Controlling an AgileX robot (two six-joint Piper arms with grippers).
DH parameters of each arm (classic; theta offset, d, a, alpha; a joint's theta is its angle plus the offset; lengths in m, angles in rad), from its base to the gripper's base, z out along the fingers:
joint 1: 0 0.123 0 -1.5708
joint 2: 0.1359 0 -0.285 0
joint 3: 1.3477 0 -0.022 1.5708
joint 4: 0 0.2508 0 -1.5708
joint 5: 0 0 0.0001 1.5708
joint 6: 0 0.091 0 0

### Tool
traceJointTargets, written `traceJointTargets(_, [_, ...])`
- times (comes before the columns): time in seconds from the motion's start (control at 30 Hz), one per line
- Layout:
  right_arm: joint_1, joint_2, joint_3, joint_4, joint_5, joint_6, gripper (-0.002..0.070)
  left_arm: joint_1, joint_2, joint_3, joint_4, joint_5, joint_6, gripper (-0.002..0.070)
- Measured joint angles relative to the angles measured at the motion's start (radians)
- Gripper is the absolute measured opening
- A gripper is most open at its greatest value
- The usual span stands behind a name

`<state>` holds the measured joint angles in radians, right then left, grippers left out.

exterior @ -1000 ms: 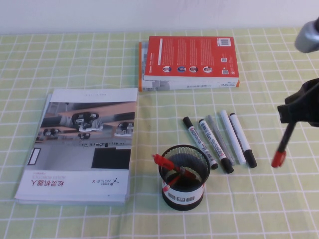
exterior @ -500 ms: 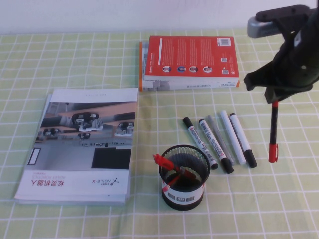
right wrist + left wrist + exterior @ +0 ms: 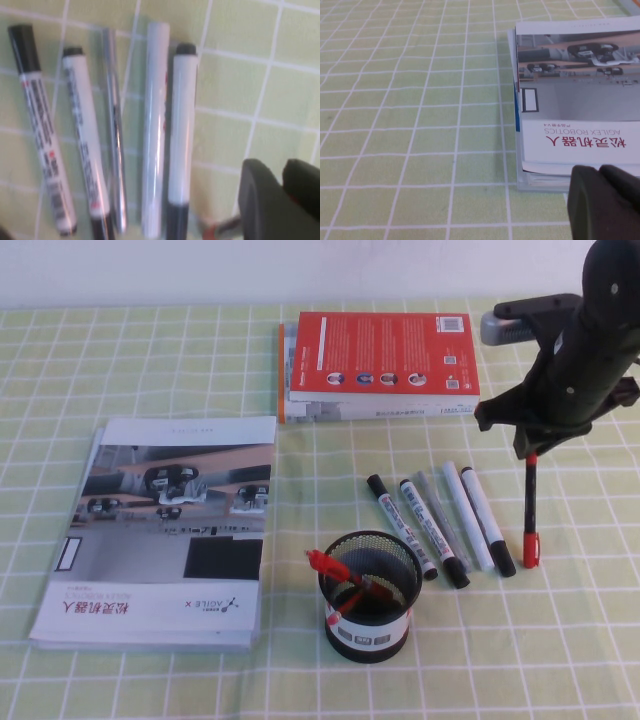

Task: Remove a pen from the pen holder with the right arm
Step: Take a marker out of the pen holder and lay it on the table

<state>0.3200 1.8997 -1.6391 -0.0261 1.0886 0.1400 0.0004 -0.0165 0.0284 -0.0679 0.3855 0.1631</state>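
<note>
Above the green-checked counter (image 3: 150, 660) a slim red-tipped black pen (image 3: 529, 510) is pinched by the fingers of the right gripper (image 3: 528, 448), outside the black mesh pen holder (image 3: 368, 595): removal seems done. By the white booklet (image 3: 580, 100) the left gripper (image 3: 600, 175) is parked, fingers closed, empty.

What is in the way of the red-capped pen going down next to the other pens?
Nothing visible. The right gripper holds the red-capped pen over bare cloth beside the marker row. The left gripper sits by the booklet.
</note>
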Motion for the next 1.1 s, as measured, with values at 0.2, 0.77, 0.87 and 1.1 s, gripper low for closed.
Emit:
traceJointTargets(0.2, [-0.002,0.052,-0.008,0.008,-0.088,-0.006,0.0029,0.000,0.000,0.000,0.000,0.000,0.000,-0.0005])
traceJointTargets(0.77, [-0.004,0.137,-0.008,0.038,-0.210,-0.011,0.0186,0.000,0.000,0.000,0.000,0.000,0.000,-0.0005])
traceJointTargets(0.87, [-0.004,0.137,-0.008,0.038,-0.213,-0.011,0.0230,0.000,0.000,0.000,0.000,0.000,0.000,-0.0006])
traceJointTargets(1.1, [-0.004,0.105,0.007,0.038,-0.202,-0.011,0.0219,0.000,0.000,0.000,0.000,0.000,0.000,-0.0005])
